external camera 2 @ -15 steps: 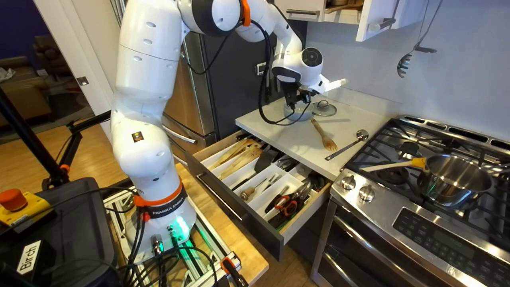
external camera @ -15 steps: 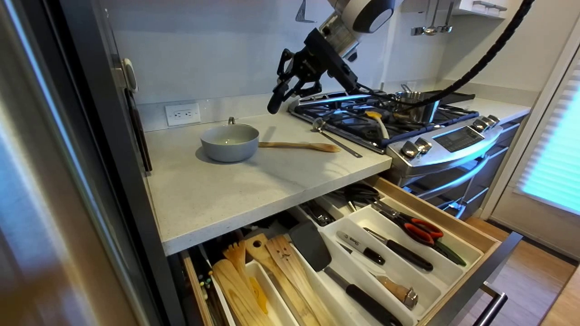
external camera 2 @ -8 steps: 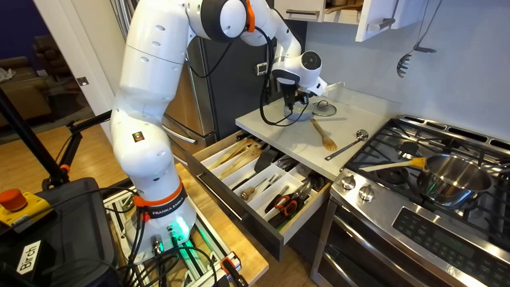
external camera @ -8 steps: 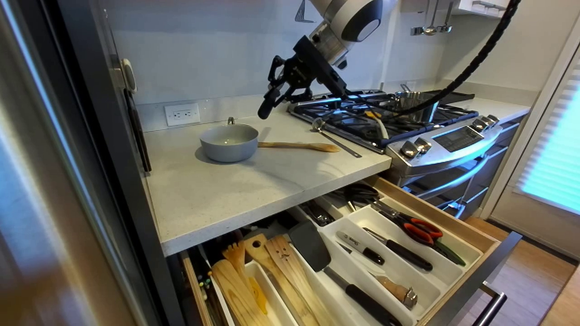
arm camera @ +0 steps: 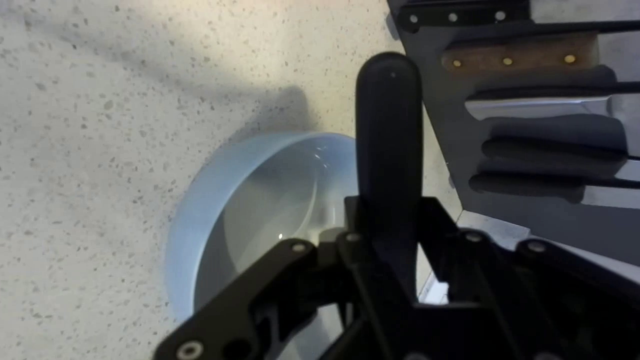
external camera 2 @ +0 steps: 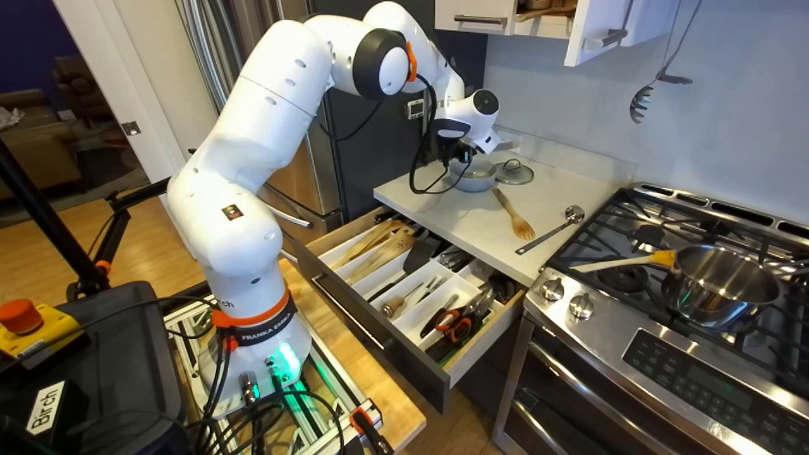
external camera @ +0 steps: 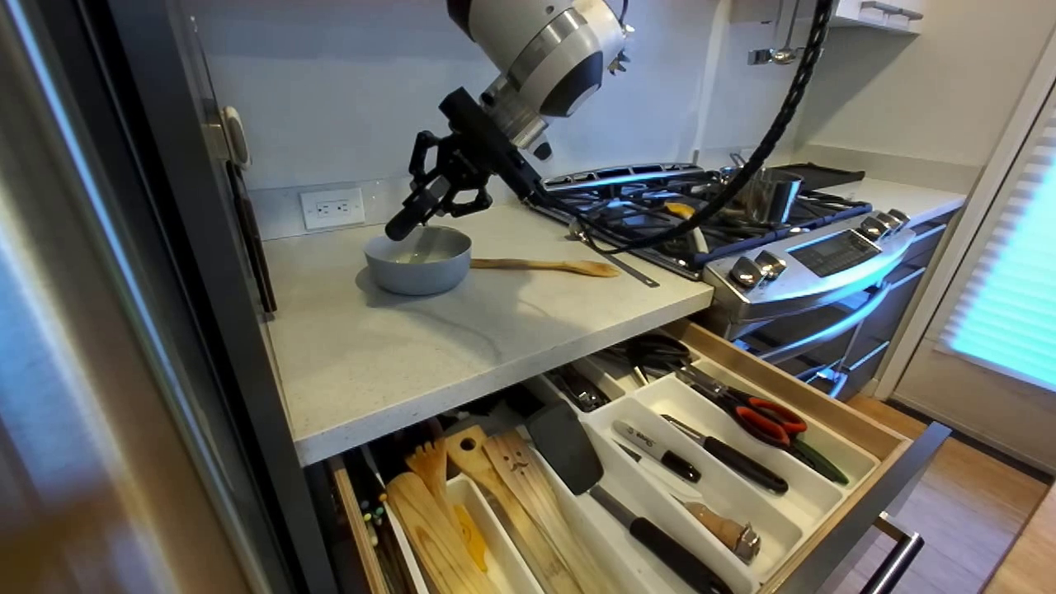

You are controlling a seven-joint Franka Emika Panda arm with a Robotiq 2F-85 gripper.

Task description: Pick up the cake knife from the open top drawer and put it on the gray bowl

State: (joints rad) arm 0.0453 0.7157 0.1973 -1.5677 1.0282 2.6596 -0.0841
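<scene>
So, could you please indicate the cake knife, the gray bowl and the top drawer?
Cake knife (arm camera: 390, 150): in the wrist view, on its black handle.
Gray bowl (external camera: 418, 272): in an exterior view, on its outer wall.
Top drawer (external camera 2: 404, 361): in an exterior view, on its dark front panel.

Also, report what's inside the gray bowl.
In the gray bowl, the wrist view shows only bare inner wall and floor; whatever lies behind the end effector and the cake knife is hidden.
</scene>
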